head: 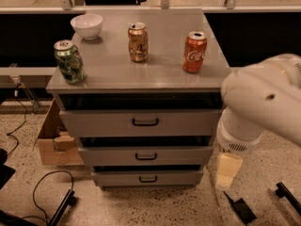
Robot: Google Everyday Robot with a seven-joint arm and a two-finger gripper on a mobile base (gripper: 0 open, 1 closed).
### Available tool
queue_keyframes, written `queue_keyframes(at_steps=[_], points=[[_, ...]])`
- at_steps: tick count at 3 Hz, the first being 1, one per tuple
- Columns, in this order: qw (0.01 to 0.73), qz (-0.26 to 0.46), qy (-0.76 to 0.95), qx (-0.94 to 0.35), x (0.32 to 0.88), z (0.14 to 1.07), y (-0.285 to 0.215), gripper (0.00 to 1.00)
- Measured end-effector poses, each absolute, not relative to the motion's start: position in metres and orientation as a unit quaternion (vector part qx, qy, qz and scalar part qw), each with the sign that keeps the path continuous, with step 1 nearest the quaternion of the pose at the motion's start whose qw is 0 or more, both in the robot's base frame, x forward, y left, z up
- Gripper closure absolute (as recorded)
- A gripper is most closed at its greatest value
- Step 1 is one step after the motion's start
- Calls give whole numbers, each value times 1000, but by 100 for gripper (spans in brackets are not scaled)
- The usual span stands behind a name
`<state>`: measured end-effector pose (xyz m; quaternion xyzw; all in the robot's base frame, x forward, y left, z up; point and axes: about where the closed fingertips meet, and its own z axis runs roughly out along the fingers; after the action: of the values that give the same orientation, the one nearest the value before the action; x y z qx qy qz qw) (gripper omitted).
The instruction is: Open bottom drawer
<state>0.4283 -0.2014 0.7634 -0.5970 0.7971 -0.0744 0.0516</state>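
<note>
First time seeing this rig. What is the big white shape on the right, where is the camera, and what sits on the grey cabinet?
The white shape is the robot's arm, close to the one camera, which looks down at the cabinet's front. The pale yellow piece at its end is the tool, hanging right of the bottom drawer, apart from it. That drawer, the narrowest, has a small black handle nobody touches. On the cabinet top stand a white bowl, a green can, a gold can and a red cola can.

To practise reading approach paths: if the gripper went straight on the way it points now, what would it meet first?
The gripper points down, to the right of the bottom drawer, so probably the speckled floor; depth is unclear.
</note>
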Motion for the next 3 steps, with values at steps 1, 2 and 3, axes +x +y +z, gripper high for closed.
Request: queue_keyframes(at_steps=[1,2,3], points=[[36,-83,787,-611,428,704,-190,0],[21,-62,780,-622,436,684,-170,0],[11,-59,780,-623,434,686,-169,0]])
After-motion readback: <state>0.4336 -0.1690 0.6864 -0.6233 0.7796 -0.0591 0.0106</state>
